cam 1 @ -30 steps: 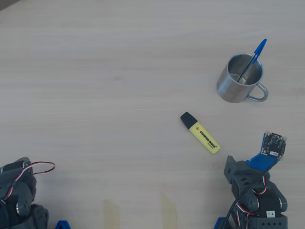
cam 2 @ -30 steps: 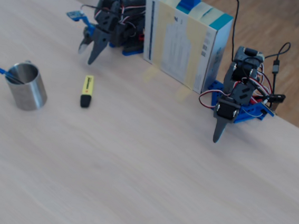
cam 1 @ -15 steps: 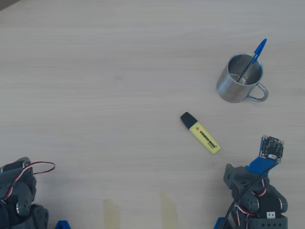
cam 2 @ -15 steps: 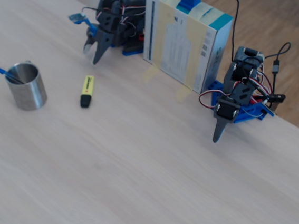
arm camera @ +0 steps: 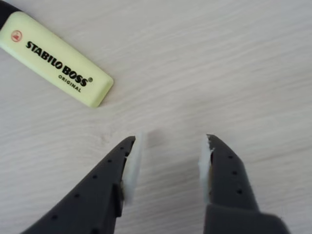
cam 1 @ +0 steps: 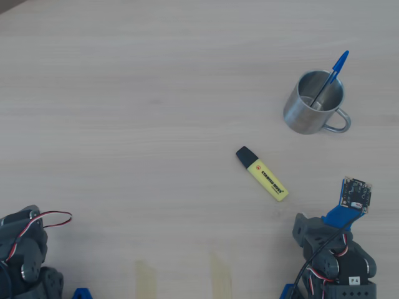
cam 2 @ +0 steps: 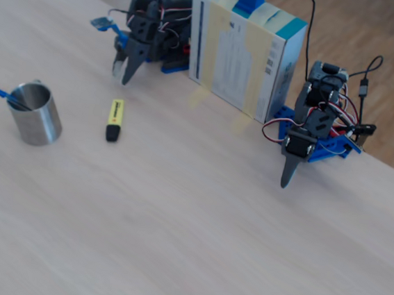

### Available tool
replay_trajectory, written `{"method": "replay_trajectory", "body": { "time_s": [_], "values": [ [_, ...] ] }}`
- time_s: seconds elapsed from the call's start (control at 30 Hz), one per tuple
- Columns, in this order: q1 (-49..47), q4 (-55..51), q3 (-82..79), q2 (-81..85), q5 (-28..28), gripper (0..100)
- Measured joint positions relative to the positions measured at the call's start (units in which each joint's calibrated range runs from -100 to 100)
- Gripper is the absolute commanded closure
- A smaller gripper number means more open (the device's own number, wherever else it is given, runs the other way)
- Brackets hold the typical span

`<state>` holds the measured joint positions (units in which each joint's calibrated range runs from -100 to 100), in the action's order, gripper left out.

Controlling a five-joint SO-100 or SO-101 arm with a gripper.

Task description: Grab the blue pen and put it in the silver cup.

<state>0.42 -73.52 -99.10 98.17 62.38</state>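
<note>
Overhead view: the pen (cam 1: 329, 77) stands slanted in the cup (cam 1: 313, 103), its blue cap sticking out past the round rim at upper right. The cup is shiny steel with a looped handle at lower right. A thick yellow highlighter (cam 1: 262, 174) with a black cap lies diagonally on the pale wood-grain table (cam 1: 137, 112), well apart from the cup. The arm (cam 1: 333, 255) is folded at the lower right edge, partly cut off; the fingers are hidden beneath it.

Wrist view: the gripper (arm camera: 168, 158) hangs over bare table, its 2 dark fingers with white pads parted by a moderate gap and holding nothing. The highlighter (arm camera: 53, 57), printed STABILO BOSS, lies at upper left, its cap end cut off.

Fixed view: the cup (cam 2: 35, 114) sits at left with the pen (cam 2: 1, 94) leaning out leftward. The highlighter (cam 2: 114, 119) lies between cup and arm. The gripper (cam 2: 124, 67) points down, near the table. A carton (cam 2: 241, 54) stands beside the arm, and a 2nd arm (cam 2: 312, 127) beyond it.
</note>
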Motion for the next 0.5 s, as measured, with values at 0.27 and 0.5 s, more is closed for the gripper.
{"method": "replay_trajectory", "body": {
  "time_s": [0.27,0.5],
  "values": [
    [0.0,0.0,0.0,0.0,-1.4,98],
    [0.0,0.0,0.0,0.0,-1.5,97]
  ]
}}
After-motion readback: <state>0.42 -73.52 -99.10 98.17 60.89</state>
